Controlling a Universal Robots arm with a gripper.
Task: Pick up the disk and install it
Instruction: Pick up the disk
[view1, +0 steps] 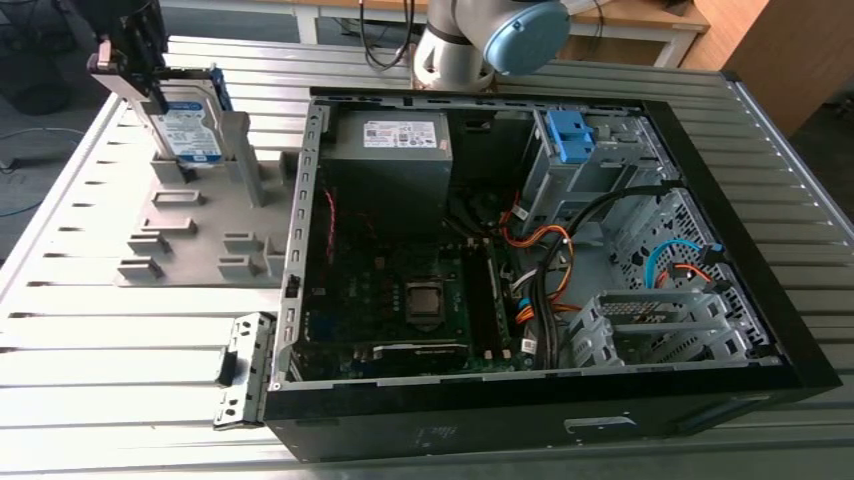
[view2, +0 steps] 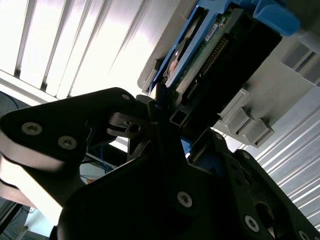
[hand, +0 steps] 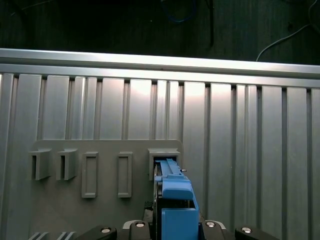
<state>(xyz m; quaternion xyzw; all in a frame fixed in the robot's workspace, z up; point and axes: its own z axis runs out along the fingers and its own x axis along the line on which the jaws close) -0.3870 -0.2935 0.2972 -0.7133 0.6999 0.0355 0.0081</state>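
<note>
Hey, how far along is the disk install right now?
Done: the grasp, since the tool is closed on the disk. In hand: the disk stands upright at the grey holder, beside the open computer case. Left: the disk is not yet inside the case.

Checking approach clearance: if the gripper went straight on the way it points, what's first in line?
The disk. The gripper points down onto its top edge and is right at it. Below that is the grey holder the disk stands in. I can't tell whether they touch.
</note>
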